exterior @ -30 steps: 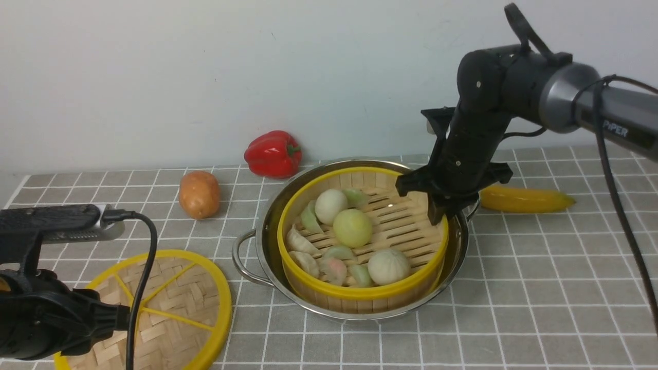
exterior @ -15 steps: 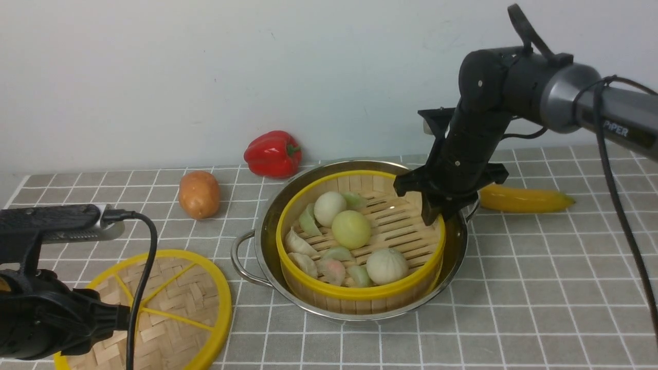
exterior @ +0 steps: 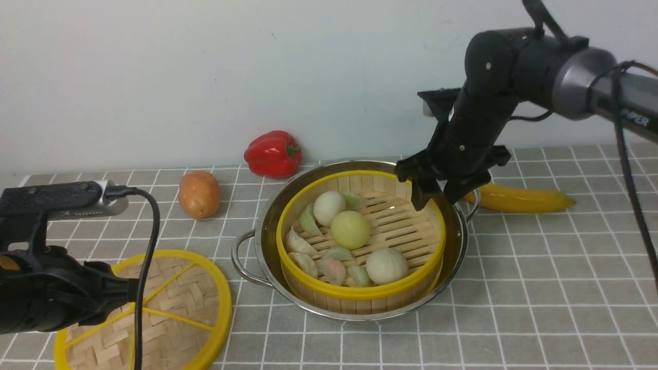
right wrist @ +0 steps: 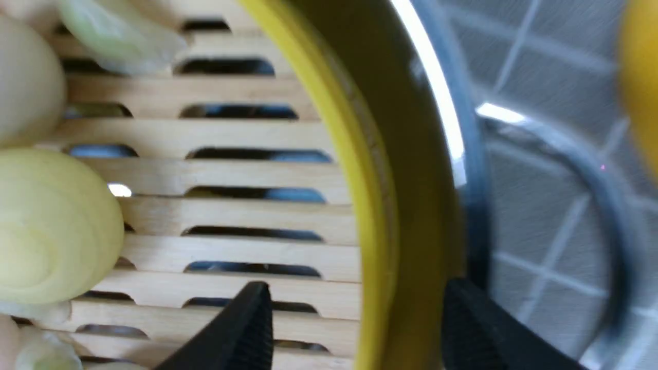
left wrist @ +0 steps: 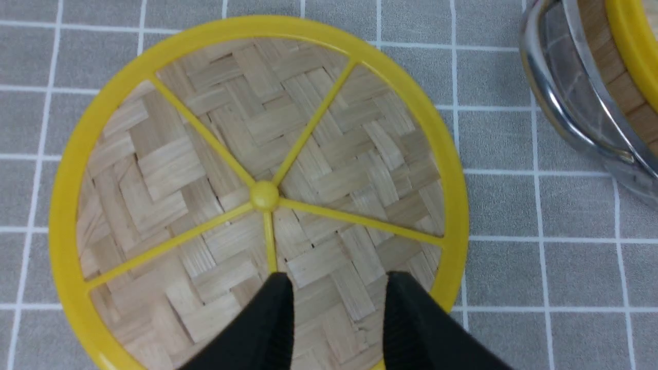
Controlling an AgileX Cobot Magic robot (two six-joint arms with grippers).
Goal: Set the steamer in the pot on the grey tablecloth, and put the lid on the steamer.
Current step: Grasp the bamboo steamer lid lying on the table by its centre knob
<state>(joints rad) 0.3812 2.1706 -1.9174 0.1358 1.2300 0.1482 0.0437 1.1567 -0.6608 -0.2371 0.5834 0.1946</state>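
Standing wide apart and gripping nothing, the right gripper's fingers [right wrist: 236,329] straddled the steamer's rim. The steamer [exterior: 361,293] sat inside the pot [exterior: 267,252], holding buns and dumplings. The left gripper [left wrist: 339,288], also open and empty, hovered over the lid [exterior: 221,308], which lay beside the pot on the grey tablecloth [exterior: 540,288].

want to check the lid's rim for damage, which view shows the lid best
The left wrist view: it shows most of the lid face-on, though part runs out of frame. The front view has it partly behind the left tool; the right wrist view lacks it.
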